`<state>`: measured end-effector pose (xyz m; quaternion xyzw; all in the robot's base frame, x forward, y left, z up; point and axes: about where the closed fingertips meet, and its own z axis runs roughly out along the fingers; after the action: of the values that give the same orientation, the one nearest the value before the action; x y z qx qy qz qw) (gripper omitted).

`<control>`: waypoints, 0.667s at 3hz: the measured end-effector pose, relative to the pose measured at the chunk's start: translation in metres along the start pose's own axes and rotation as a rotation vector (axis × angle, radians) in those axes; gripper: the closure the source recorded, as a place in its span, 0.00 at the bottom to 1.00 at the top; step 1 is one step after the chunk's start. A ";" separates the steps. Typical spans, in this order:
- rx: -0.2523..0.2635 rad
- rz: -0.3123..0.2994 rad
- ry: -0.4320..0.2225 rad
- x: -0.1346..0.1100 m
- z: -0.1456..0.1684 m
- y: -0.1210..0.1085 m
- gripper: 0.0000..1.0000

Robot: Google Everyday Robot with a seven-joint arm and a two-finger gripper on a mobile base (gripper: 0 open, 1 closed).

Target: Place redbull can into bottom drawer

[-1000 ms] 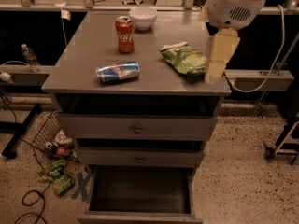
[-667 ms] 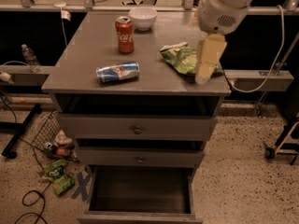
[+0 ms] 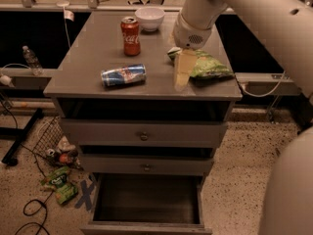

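One white arm (image 3: 259, 18) reaches in from the right over the grey cabinet (image 3: 83, 62). Its bottom drawer (image 3: 146, 204) stands pulled out, dark inside. The gripper (image 3: 181, 80) hangs just left of a green bag (image 3: 208, 66); spread or closed, I cannot tell. The redbull can (image 3: 123, 75) lies on its side, left of the gripper and apart from it, with a red cola can (image 3: 130, 35) and white bowl (image 3: 149, 17) farther back.

The arm (image 3: 254, 18) is thick, smooth and white, with one small dark hole and a dotted grille at the wrist; its cream gripper (image 3: 180, 81) hangs over the tabletop (image 3: 88, 67).
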<state>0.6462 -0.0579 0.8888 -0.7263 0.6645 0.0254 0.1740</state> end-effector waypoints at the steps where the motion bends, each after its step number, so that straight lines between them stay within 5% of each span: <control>1: -0.017 -0.053 -0.025 -0.022 0.022 -0.019 0.00; 2: -0.037 -0.108 -0.021 -0.045 0.039 -0.028 0.00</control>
<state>0.6756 -0.0019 0.8705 -0.7638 0.6220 0.0360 0.1686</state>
